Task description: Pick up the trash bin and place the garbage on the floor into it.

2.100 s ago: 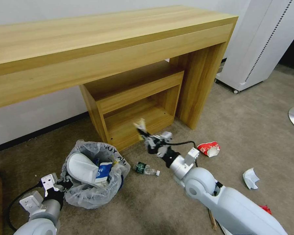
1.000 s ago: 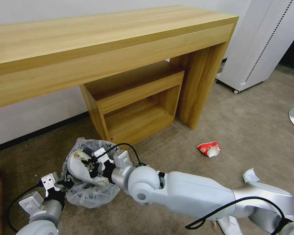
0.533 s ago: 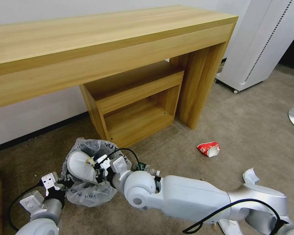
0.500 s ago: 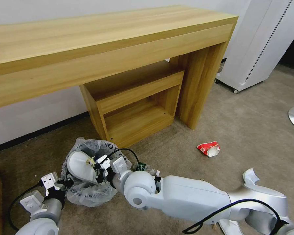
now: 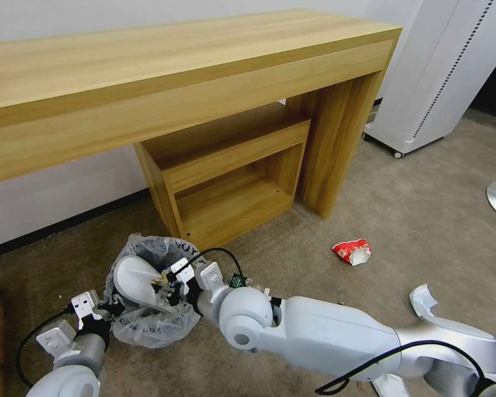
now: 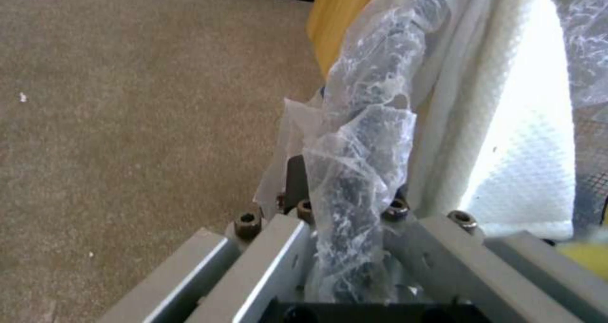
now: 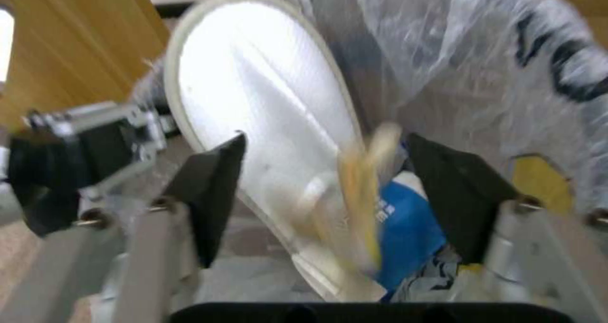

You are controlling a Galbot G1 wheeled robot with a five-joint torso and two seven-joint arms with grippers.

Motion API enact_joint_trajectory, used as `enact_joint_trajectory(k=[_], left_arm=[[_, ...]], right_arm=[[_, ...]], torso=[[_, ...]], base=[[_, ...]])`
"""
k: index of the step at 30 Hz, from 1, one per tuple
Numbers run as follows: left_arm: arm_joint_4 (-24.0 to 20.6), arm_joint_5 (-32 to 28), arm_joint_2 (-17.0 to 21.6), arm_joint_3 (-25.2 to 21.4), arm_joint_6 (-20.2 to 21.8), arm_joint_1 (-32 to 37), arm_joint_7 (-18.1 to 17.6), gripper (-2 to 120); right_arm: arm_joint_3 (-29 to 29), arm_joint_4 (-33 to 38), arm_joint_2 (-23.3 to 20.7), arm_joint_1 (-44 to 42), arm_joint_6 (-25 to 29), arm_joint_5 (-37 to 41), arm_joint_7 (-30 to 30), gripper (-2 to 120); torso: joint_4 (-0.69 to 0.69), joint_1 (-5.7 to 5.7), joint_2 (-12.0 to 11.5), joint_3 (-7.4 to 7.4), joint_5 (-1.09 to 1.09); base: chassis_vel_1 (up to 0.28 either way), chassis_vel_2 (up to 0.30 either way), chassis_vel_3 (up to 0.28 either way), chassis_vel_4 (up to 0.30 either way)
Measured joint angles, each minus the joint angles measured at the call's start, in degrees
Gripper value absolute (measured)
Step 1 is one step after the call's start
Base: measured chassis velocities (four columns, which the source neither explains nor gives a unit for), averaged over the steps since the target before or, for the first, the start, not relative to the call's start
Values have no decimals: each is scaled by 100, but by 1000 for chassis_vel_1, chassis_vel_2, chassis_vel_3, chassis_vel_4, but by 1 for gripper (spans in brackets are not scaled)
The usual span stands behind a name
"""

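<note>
We've got the left gripper [image 5: 111, 310] clamped on the trash bin [image 5: 149, 295] rim so the bin sits steady on the floor [image 5: 424, 220] by the desk [image 5: 204, 88]. The right gripper [image 5: 170, 284] hangs spread open over it, letting a yellowish scrap [image 7: 364, 190] fall in.

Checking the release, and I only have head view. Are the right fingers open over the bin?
Observer: Yes. In the right wrist view the right gripper's fingers stand wide apart, with a blurred yellowish piece between them, gripped by neither.
Operator: What's under it?
Observer: A white slipper and a blue scrap, both inside the bin.
Operator: Left grip on the rim?
Observer: In the left wrist view the left gripper is shut on the bag-wrapped rim, with the slipper just inside it.
</note>
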Motion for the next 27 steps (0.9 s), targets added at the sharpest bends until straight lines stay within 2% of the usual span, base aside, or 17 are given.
enact_joint_trajectory(k=[6, 19, 23, 25, 26, 27], left_arm=[[5, 5, -7, -1, 11, -2, -7, 1], [-98, 70, -47, -20, 18, 111, -6, 1], [-170, 76, -58, -37, 22, 152, -6, 1], [-174, 77, -59, -38, 22, 153, -6, 1], [-187, 76, -60, -42, 23, 159, -5, 1], [-187, 76, -60, -42, 23, 159, -5, 1]], right_arm=[[237, 196, -179, -144, 268, -91, -263, 96], [1018, 464, -378, -516, 1379, -527, -1211, 100], [1783, 637, -714, -735, 1829, -630, -1655, 100], [1883, 683, -764, -771, 1857, -638, -1693, 100], [2226, 821, -930, -880, 1916, -658, -1830, 100], [2226, 821, -930, -880, 1916, -658, -1830, 100]], torso=[[0, 0, 0, 0, 0], [0, 0, 0, 0, 0], [0, 0, 0, 0, 0], [0, 0, 0, 0, 1], [0, 0, 0, 0, 0], [0, 0, 0, 0, 0]], base=[[0, 0, 0, 0], [0, 0, 0, 0], [0, 0, 0, 0], [0, 0, 0, 0], [0, 0, 0, 0], [0, 0, 0, 0]])
